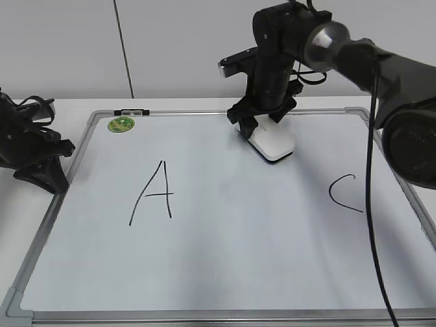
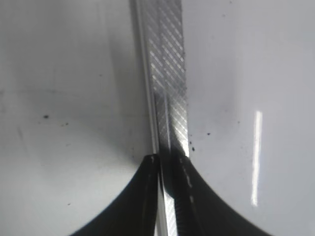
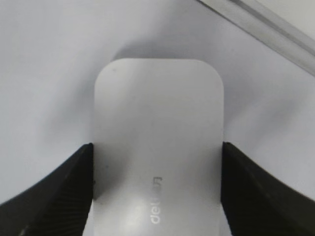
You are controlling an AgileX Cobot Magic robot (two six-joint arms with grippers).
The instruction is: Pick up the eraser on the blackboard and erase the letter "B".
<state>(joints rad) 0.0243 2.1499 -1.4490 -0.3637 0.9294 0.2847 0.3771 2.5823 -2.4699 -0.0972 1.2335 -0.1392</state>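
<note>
The right gripper (image 1: pixel 262 126) has its two black fingers (image 3: pixel 59 189) pressed against the long sides of the eraser (image 1: pixel 274 142), one on each side, so it is squeezing the eraser tight. In the right wrist view the eraser (image 3: pixel 158 147) fills the middle, white and flat with round corners, with small grey print near the bottom edge. The grey frame of the blackboard (image 3: pixel 266 27) runs across the corner at 1 o'clock.

In the exterior view the eraser sits on the blackboard (image 1: pixel 225 266) near the top edge, at about 12 o'clock on the board. A thin dark strip shows along its bottom edge. The big black right arm (image 1: pixel 381 68) reaches in from 2 o'clock.

The letter "A" (image 1: pixel 153 194) is at 9 o'clock from the middle of the board. The letter "C" (image 1: pixel 343 193) is at 3 o'clock. The letter "B" cannot be seen between them; that part of the board looks white.

A small round green magnet (image 1: pixel 121 124) sits at the board's top left, at 10 o'clock.

The left gripper (image 1: pixel 41 160) rests at the left side of the board. In the left wrist view its fingers (image 2: pixel 147 196) are almost together, right over the shiny frame strip (image 2: pixel 167 73), holding nothing.
</note>
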